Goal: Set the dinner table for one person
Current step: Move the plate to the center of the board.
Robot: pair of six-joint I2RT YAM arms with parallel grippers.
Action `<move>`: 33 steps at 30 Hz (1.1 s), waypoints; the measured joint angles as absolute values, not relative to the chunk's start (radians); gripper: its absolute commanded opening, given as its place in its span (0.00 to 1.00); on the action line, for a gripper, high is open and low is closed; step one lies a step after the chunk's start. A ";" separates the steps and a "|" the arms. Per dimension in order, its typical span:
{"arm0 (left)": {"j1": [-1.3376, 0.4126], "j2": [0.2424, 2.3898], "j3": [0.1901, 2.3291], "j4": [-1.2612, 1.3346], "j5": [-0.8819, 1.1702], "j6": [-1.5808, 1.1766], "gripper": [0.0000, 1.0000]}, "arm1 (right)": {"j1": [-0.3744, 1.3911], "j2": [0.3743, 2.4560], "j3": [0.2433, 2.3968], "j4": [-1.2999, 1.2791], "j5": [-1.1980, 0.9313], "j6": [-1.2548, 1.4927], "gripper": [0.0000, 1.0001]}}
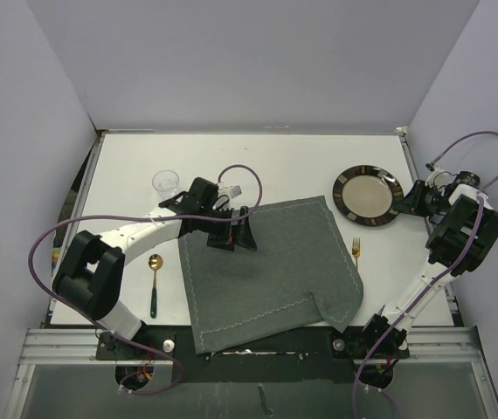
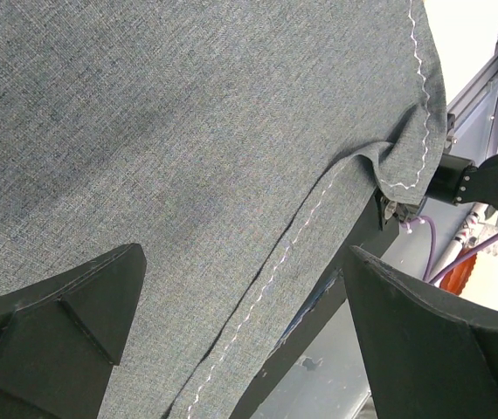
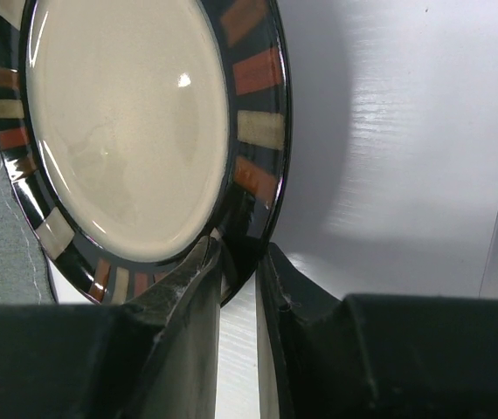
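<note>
The white dinner table (image 1: 275,161) carries a dark grey stitched placemat (image 1: 275,262), lying askew with its near right corner (image 1: 341,301) folded over and its near edge past the table front. My left gripper (image 1: 236,231) is open over the mat's far left corner, nothing between its fingers; in the left wrist view the gripper (image 2: 245,336) hovers over the cloth (image 2: 188,131). My right gripper (image 1: 404,202) is shut on the right rim of a cream plate with a dark striped border (image 1: 368,195). In the right wrist view the gripper (image 3: 238,262) pinches the plate (image 3: 127,131) at its rim.
A clear glass (image 1: 166,182) stands at the far left. A gold spoon with a dark handle (image 1: 154,284) lies left of the mat. A gold fork (image 1: 356,252) lies right of it, below the plate. Walls close in the table on three sides.
</note>
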State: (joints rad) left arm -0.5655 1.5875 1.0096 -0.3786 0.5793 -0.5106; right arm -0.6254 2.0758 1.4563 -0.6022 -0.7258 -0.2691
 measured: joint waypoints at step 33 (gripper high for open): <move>-0.526 1.602 1.033 -0.516 0.448 -0.550 0.98 | -0.639 1.973 1.478 -0.711 -0.516 -0.471 0.43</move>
State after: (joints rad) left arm -0.5259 1.6024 1.0328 -0.5163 0.4477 -0.5503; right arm -0.6388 1.9728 1.4780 -0.7109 -0.5156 -0.4706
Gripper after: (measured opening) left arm 0.979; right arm 0.430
